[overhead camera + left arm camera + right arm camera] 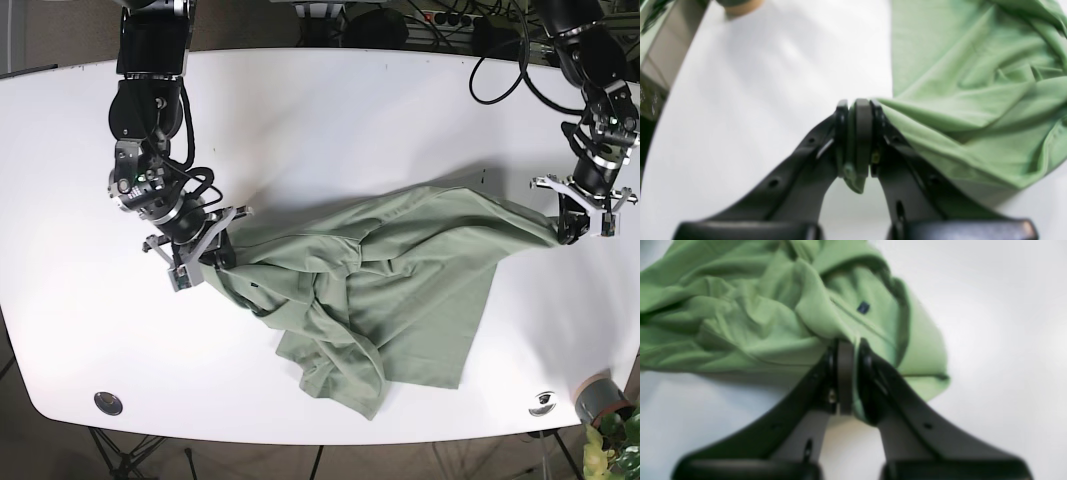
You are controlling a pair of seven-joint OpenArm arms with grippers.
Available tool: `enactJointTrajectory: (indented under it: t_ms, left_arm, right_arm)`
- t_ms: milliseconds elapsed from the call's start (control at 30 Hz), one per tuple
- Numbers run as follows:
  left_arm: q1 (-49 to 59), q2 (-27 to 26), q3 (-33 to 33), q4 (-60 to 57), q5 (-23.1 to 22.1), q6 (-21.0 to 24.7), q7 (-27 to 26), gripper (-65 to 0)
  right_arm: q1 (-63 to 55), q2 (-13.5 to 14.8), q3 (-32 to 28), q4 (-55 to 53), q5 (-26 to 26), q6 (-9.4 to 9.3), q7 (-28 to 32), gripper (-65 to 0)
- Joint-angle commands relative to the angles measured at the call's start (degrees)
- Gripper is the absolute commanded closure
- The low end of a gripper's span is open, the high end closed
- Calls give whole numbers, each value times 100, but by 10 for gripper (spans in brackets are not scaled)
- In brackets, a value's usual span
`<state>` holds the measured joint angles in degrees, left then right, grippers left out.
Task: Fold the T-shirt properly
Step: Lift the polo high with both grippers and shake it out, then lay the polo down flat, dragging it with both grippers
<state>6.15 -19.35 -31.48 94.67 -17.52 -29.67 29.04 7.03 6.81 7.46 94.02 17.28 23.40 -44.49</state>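
left gripper (858, 140): jaws clamped on T-shirt (390, 290) edge | right gripper (848, 376): jaws pinching collar side | shirt crumpled on table (330, 110)

Both wrist views soft-focus. Crumpled green cotton T-shirt (750, 320) cut off at frame edges; its small dark blue label (863, 307) unreadable. Tan-rimmed round object (740, 6) top edge of left wrist view, mostly cropped, can't ID.

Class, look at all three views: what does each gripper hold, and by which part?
Both hold the green T-shirt. The left gripper pinches a corner of its edge; the right gripper pinches fabric beside the collar.
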Motion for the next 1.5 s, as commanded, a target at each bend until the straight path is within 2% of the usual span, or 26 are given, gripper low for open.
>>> enactJointTrajectory:
  t_ms: [0, 200, 367, 567, 667, 767, 900, 1033, 1133, 1267, 1467]
  left_arm:
    - [-576, -109, -3, 181, -108, 53, 336, 0]
    - [-1921, -21, 252, 137, -99, 44, 1277, 0]
    - [-3002, -38, 630, 119, -90, 44, 1637, 0]
    - [-4198, -232, 1175, -461, -90, 70, 1734, 0]
    - [-4769, -240, 1280, -830, -90, 70, 1725, 0]
    - [-5411, -276, 1280, -1164, 103, 70, 1734, 0]
    - [-6369, -346, 1289, -1718, 411, 26, 1716, 0]
    - [-7239, -407, 1439, -2052, 438, 26, 1716, 0]
    - [-7565, -583, 1667, -2034, 394, 26, 1734, 0]
    - [-7600, -654, 1729, -1771, 394, 18, 1769, 0]
    - [-6817, -768, 1729, -944, 394, -334, 2006, 0]
  right_arm:
    - [462, 168, 102, 124, 8, -50, 23, -21]
    - [1218, 502, 84, 115, 52, -50, -259, -21]
    - [2045, 774, 76, -87, 61, -41, -461, -21]
    - [3143, 924, 67, -756, 52, -23, -470, -21]
    - [3732, 1047, -65, -1160, 44, 126, -531, -21]
    - [4374, 1231, -276, -1512, 35, 267, -602, -21]
    - [5130, 1293, -531, -1890, 17, 276, -602, -21]
    - [5904, 1319, -848, -2083, 35, 276, -610, -21]
    - [6238, 1398, -918, -2065, 52, 276, -628, -21]
    - [6396, 1451, -883, -1819, 61, 276, -971, -21]
    - [5570, 1600, -680, -1002, 61, 276, -1111, -21]
